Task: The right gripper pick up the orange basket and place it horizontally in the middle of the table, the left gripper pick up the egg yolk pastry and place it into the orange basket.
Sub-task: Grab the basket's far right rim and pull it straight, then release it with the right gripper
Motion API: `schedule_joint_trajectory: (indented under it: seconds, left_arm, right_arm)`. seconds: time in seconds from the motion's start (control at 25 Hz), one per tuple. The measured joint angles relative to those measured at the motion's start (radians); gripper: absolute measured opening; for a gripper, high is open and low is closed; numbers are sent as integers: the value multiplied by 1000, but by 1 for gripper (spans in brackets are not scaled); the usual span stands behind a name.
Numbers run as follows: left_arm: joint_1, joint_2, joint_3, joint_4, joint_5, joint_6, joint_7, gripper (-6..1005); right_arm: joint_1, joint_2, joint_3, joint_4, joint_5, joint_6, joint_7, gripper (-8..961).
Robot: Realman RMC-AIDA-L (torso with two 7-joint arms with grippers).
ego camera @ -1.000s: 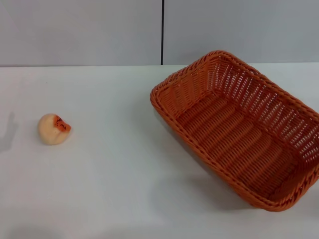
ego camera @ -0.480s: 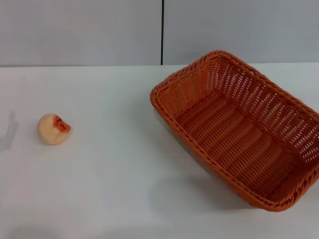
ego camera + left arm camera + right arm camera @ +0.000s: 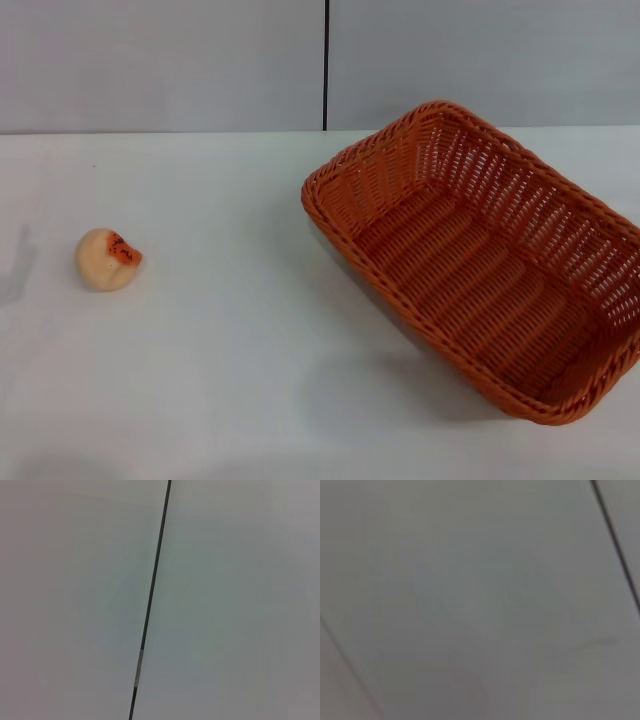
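Observation:
The orange basket [image 3: 483,258] lies on the right half of the white table [image 3: 230,340] in the head view, set at a slant with its long side running from centre back to the right front; it holds nothing. The egg yolk pastry [image 3: 106,259] rests on the table at the left, its orange-red speckled patch turned to the right. Neither gripper shows in any view. Both wrist views show only a plain grey wall with a dark seam.
A grey wall with a vertical dark seam [image 3: 325,65] stands behind the table's far edge. Open tabletop stretches between the pastry and the basket and along the front. The basket's right end reaches the picture's right edge.

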Motion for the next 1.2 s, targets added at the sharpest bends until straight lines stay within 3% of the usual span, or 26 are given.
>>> schedule_joint_trajectory:
  seconds: [0.16,0.4,0.6,0.96,1.2]
  left_arm:
    - [0,0,2,1,0,1,0,809]
    - [6,0,6,3,2,-2,0,808]
    - [19,-2,7,4,6,-16,0,808]
    - [42,-3,6,8,6,-44,-2,809]
    - [44,-2,6,8,4,-49,-2,809]
  right_arm:
    - [66,-39,-20,-93,-156,-102,152,736]
    - [221,-110,-25,-98,-413,-246,315,736]
    - [314,-139,-66,-35,-538,-284,354,735]
    - [350,-148,-212,175,-545,-137,342,735]
    - [359,-142,-233,259,-529,-52,272,735]
